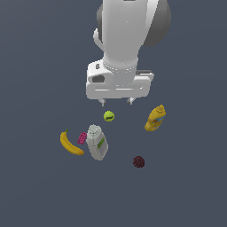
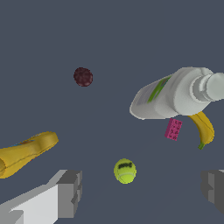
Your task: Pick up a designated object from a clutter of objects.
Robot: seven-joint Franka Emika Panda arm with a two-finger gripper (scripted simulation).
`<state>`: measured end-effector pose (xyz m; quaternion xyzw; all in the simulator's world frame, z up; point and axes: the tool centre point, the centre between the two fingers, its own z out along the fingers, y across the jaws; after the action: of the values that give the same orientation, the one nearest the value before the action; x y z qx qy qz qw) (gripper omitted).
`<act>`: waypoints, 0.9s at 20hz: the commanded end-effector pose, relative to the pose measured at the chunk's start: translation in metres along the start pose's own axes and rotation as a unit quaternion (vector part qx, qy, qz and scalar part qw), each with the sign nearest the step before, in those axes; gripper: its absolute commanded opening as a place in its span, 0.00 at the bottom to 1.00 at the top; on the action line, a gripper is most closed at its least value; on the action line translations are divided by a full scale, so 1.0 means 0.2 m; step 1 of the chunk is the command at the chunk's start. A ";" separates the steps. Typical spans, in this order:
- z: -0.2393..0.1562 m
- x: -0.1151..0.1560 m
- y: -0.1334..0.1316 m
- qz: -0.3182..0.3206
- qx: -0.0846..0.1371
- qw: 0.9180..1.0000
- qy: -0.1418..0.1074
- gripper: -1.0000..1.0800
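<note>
The claw [image 1: 116, 101] hangs above the counter [image 1: 40, 190] w/ its two fingers set wide apart and nothing between them; in the wrist view the finger pads [image 2: 70, 192] sit at either side w/ bare grey surface and the tennis ball [image 2: 125, 170] showing in the gap. It touches no object.

The dark maroon ball [image 1: 138, 161], bumpy-textured, lies alone on the counter, well apart from the claw and nearer the camera in the exterior view, toward that view's right. It's clear of everything else; the closest neighbour is the grey-white bottle [image 1: 97, 142], which stands upright w/ a green label, off toward the exterior view's left.

The yellow-green tennis ball sits almost directly under the claw, a bit below the fingertips in the exterior view. The small pink block [image 1: 82, 138] is just beside the grey-white bottle, betw. the bottle and the banana [image 1: 70, 143]; whether block and bottle touch can't be told. The banana lies furthest toward the exterior view's left. The yellow bottle [image 1: 155, 118] stands upright toward the exterior view's right, apart from the rest.
</note>
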<state>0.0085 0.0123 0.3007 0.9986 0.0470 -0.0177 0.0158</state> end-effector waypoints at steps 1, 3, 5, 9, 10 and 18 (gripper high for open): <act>0.03 0.03 -0.01 -0.021 -0.002 1.000 0.000 0.96; 0.05 0.06 -0.02 -0.042 -0.003 0.999 0.000 0.96; 0.08 0.10 -0.04 -0.066 -0.004 0.998 0.001 0.96; 0.16 0.18 -0.07 -0.123 -0.007 0.992 0.001 0.96; 0.18 0.20 -0.08 -0.139 -0.008 0.990 0.001 0.96; 0.37 0.37 -0.17 -0.263 -0.010 0.965 0.003 0.96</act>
<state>0.0709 0.0474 0.2317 0.9582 0.2847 -0.0177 0.0209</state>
